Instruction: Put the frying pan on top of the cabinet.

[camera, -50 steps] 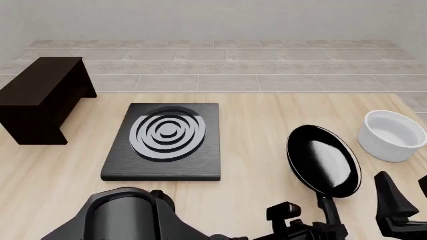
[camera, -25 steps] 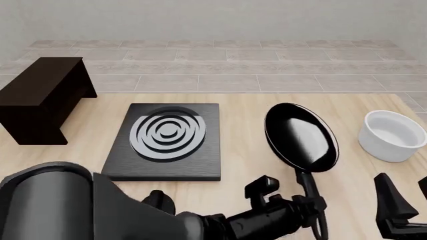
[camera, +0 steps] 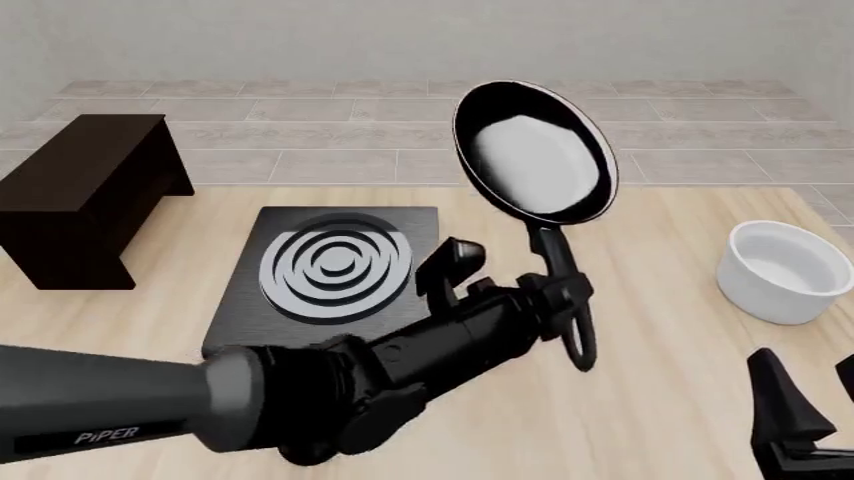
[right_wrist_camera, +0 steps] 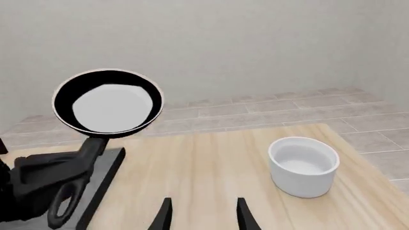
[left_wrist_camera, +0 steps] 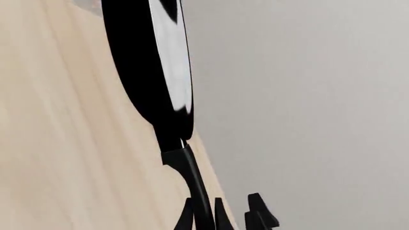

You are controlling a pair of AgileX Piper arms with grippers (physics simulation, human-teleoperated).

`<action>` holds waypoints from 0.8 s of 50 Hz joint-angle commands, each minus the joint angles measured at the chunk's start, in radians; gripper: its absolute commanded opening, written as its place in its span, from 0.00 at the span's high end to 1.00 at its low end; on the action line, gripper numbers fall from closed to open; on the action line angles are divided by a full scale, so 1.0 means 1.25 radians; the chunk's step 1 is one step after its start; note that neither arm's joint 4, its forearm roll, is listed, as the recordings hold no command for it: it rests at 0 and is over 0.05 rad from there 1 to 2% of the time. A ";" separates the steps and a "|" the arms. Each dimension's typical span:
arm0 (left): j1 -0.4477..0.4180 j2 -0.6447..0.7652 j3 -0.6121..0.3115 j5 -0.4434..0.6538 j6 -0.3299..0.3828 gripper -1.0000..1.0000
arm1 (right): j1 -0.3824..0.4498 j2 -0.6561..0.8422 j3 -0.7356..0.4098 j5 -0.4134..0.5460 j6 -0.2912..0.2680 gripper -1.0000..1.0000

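Observation:
The frying pan (camera: 534,165) is in the air above the table, tilted with its grey-white inside facing the front camera, to the right of the stove plate. My left gripper (camera: 554,295) is shut on its long black handle (camera: 561,270). The left wrist view shows the pan (left_wrist_camera: 150,62) edge-on, its handle running down between the fingers (left_wrist_camera: 255,215). The right wrist view also catches the pan (right_wrist_camera: 108,103). The dark brown cabinet (camera: 87,190) stands at the far left, well apart from the pan, its flat top bare. My right gripper (right_wrist_camera: 203,218) is open and empty, low at the front right (camera: 814,410).
A flat black stove plate (camera: 334,280) with grey-white rings lies left of centre on the wooden table (camera: 667,400). A white bowl (camera: 785,270) stands at the right edge, seen too in the right wrist view (right_wrist_camera: 303,165). A tiled floor and a wall lie beyond.
The left arm has lifted the frying pan off the table, carrying it up and to the left from its spot near the bowl. The right gripper has stayed put.

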 commanded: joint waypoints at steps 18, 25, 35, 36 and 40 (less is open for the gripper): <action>0.223 -0.202 -0.002 0.091 0.072 1.00 | 0.001 -0.002 0.005 -0.002 -0.004 0.00; 0.269 -0.224 -0.005 0.101 0.082 1.00 | 0.000 -0.003 0.006 -0.002 -0.004 0.00; 0.354 -0.247 -0.052 0.165 0.097 1.00 | 0.004 -0.003 0.006 -0.002 -0.008 0.00; 0.365 -0.247 -0.053 0.167 0.088 1.00 | 0.004 -0.003 0.006 -0.002 -0.009 0.00; 0.387 -0.241 -0.059 0.171 0.075 1.00 | 0.004 -0.003 0.006 -0.002 -0.010 0.00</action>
